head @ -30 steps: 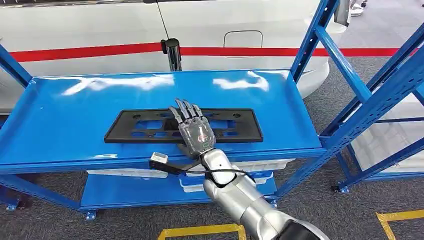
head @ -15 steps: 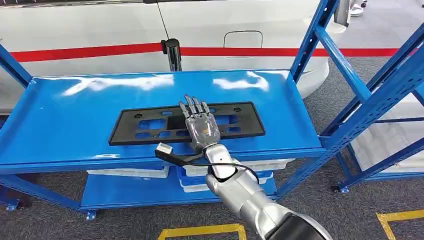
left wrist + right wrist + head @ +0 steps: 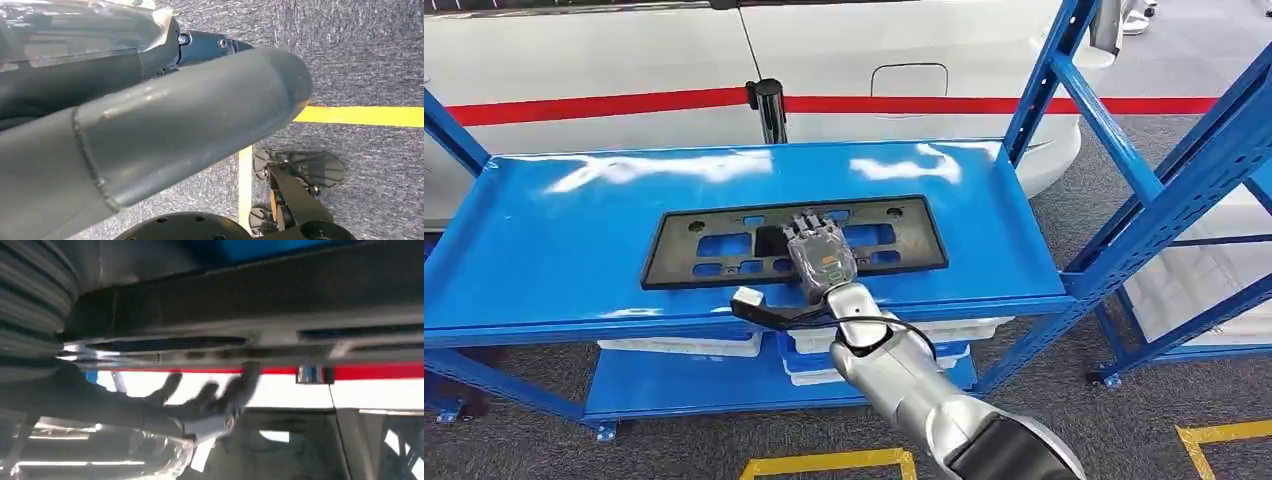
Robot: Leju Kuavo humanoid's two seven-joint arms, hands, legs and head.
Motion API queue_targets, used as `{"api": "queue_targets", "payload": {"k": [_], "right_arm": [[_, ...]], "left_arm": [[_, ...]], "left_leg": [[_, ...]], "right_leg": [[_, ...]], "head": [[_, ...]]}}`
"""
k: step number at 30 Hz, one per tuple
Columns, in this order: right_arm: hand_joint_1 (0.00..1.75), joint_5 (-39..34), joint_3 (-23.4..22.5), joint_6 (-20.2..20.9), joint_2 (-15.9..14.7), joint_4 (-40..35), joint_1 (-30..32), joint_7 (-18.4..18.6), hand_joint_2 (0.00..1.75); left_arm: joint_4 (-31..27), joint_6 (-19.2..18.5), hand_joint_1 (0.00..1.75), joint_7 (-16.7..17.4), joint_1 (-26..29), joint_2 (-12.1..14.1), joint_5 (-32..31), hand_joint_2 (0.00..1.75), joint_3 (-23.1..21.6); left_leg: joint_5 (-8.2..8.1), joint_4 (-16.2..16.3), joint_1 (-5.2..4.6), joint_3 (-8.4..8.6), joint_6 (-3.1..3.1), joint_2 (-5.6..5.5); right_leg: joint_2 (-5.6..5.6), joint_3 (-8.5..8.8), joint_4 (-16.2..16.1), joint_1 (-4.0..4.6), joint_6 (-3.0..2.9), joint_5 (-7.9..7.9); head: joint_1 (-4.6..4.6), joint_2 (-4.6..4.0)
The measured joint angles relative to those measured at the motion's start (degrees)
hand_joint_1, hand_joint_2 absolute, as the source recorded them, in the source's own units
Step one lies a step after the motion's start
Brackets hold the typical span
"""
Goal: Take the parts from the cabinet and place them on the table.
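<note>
We see a shiny blue metal shelf (image 3: 554, 240), a dull black plastic part (image 3: 904, 235), and rough grey carpet (image 3: 1074, 420).

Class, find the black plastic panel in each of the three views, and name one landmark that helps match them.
Head view: black panel flat on the blue shelf, under the right hand.
Left wrist view: not in it.
Right wrist view: the blurred dark band close up.
Shared landmark: red stripe.
</note>
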Motion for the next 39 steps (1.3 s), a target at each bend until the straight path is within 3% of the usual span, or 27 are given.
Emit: {"api": "queue_targets", "payload": {"k": [7,8,14,21,23,25,30,32,33,39], "right_arm": [[1.5,-0.15,-0.31,0.77,0.28,1.51,-0.65,-0.26,1.75],[1.59,-0.17,-0.33,0.85,0.28,1.64,-0.76,-0.31,1.75],[1.55,-0.17,-0.33,0.88,0.28,1.71,-0.82,-0.33,1.75],[1.75,-0.59,-0.33,0.24,0.28,2.28,-1.26,-0.76,1.75],[1.75,-1.97,-0.42,-1.34,0.26,2.28,-1.16,-2.06,1.75],[1.75,-9.58,-1.77,-6.51,-0.13,-1.4,0.12,-9.25,1.75],[1.75,-13.29,-3.02,-6.95,-0.53,-5.66,0.81,-12.14,1.75],[1.75,-18.83,-3.54,-7.01,-0.61,-7.96,1.71,-16.14,1.75],[1.75,-22.13,-3.74,-7.01,-0.7,-9.69,2.03,-18.46,1.75],[1.75,-39.03,-3.74,-2.7,-1.47,-20.88,3.98,-25.43,1.75]], "left_arm": [[0.0,0.15,0.0,-0.2,0.1,0.0,0.0,0.0,0.0],[0.0,0.18,0.0,-0.22,0.09,0.0,0.0,0.0,0.0],[0.0,0.18,0.0,-0.22,0.1,0.0,0.0,0.0,0.0],[0.0,0.15,0.0,-0.33,0.1,0.0,-0.02,0.0,0.0],[0.0,0.09,0.0,-0.68,0.1,0.0,-0.02,0.0,0.0],[0.0,-0.09,0.0,-1.4,0.09,0.0,-0.02,0.0,-0.04],[0.0,-0.04,0.0,-1.75,0.11,0.0,-0.04,0.0,-0.24],[0.0,0.07,0.0,-2.19,0.14,0.0,0.0,0.0,-0.24],[0.0,0.11,0.0,-2.49,0.14,0.0,0.09,1.75,-0.24],[0.0,0.42,0.0,-4.22,0.42,0.0,0.72,1.75,-0.22]], "left_leg": [[0.0,0.0,0.0,-0.01,0.0,0.0],[0.0,0.0,0.0,-0.01,0.0,0.0],[0.0,0.0,0.0,-0.01,0.0,0.0],[0.0,0.0,0.0,0.0,0.0,-0.01],[0.0,0.0,0.0,0.0,0.0,0.0],[0.0,0.0,0.0,0.0,0.0,0.01],[0.0,0.0,0.0,0.01,0.0,0.01],[0.0,0.0,0.0,0.01,0.0,0.02],[0.0,0.0,0.0,0.01,0.0,0.05],[-0.01,0.0,0.0,0.0,0.0,0.13]], "right_leg": [[0.0,0.01,0.0,0.0,0.0,0.0],[0.0,0.01,0.0,0.0,0.0,0.0],[0.0,0.01,0.0,0.0,0.0,0.0],[-0.01,0.01,0.0,0.0,0.0,0.0],[0.0,0.0,0.0,0.0,0.0,0.0],[0.01,-0.01,0.0,0.0,0.0,0.0],[0.01,-0.01,-0.01,0.0,0.0,0.0],[0.01,0.0,-0.01,0.0,0.0,0.0],[0.03,0.0,0.0,0.0,0.0,0.0],[0.04,-0.03,0.0,0.0,0.0,0.0]], "head": [[0.0,0.0],[0.0,0.0],[0.0,0.0],[0.0,0.0],[0.0,0.0],[0.0,0.0],[0.0,0.0],[0.0,0.0],[0.0,0.0],[0.0,0.0]]}}
